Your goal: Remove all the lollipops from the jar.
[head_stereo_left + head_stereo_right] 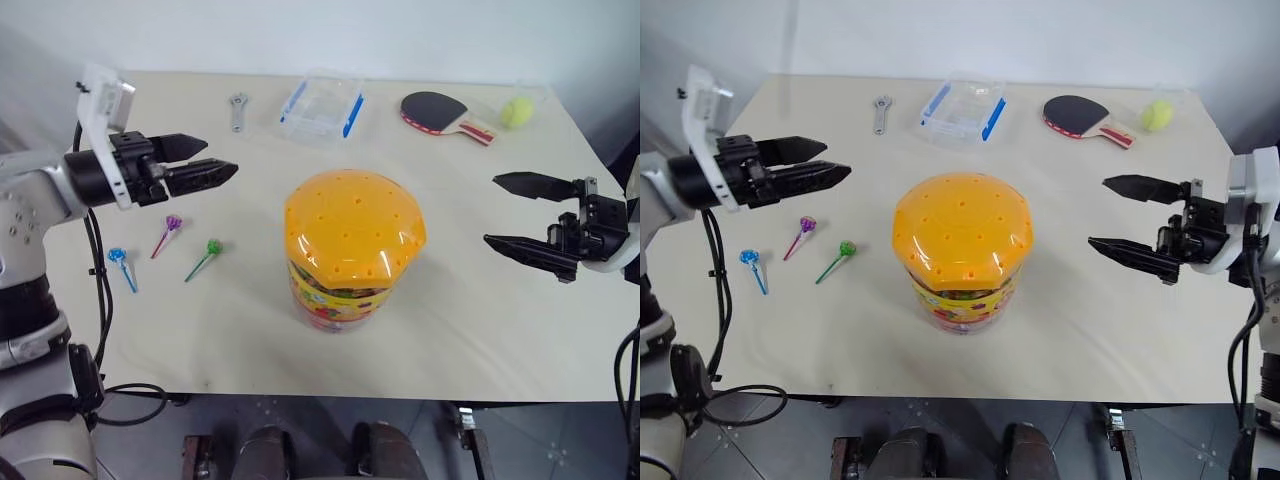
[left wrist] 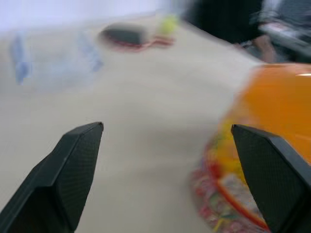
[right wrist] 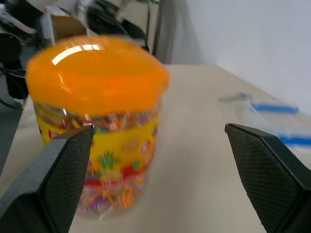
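Purple (image 1: 173,223), green (image 1: 213,246) and blue (image 1: 117,257) wrapped lollipops already lie near the tabletop's (image 1: 480,320) left edge, beside the mid-tabletop clear plastic jar with its domed orange lid (image 1: 352,228), so both empty pincers (left (image 1: 198,163), right (image 1: 512,212), fingers apart) should withdraw without nudging anything.

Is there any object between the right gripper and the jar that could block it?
Nothing visible does. Only bare table lies between the open right gripper and the jar. The paddle and tennis ball lie farther back, off that path.
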Action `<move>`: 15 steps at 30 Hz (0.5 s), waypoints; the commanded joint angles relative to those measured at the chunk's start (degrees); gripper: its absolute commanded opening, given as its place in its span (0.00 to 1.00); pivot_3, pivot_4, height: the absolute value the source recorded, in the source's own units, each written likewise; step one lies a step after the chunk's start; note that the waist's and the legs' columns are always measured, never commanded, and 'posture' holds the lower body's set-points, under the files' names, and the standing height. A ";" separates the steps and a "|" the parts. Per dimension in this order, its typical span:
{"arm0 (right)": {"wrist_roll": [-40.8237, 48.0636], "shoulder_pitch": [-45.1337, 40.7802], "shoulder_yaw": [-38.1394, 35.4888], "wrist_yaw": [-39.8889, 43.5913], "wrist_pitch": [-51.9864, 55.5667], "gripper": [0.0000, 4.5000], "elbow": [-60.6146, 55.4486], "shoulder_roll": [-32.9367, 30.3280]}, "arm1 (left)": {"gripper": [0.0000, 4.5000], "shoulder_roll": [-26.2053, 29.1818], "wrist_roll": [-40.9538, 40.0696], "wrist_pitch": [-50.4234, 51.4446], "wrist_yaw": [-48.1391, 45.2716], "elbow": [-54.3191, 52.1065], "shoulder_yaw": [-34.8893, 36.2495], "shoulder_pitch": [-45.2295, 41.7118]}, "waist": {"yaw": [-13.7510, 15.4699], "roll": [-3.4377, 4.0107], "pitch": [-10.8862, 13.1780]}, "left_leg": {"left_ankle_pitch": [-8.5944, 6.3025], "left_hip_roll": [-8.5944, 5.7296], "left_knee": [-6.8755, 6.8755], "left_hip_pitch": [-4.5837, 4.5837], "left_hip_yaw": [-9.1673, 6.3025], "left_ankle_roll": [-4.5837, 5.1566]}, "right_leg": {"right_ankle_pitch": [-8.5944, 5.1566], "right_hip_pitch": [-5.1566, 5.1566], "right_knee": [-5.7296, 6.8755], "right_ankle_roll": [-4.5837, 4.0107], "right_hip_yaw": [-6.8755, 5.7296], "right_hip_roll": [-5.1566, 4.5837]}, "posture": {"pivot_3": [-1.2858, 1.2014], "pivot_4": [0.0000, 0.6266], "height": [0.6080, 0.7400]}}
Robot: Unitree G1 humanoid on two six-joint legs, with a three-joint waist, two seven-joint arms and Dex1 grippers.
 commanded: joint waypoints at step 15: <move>-15.83 -3.55 8.25 11.18 -15.05 1.00 28.56 -1.43 | 0.99 5.59 -5.31 -17.53 -12.19 -13.13 12.25 47.64 | -0.85 0.02 0.00 | -0.03 0.04 -0.10 0.12 0.12 -0.01 | 0.00 0.06 -0.17 0.00 0.16 0.01 | 0.52 0.24 1.00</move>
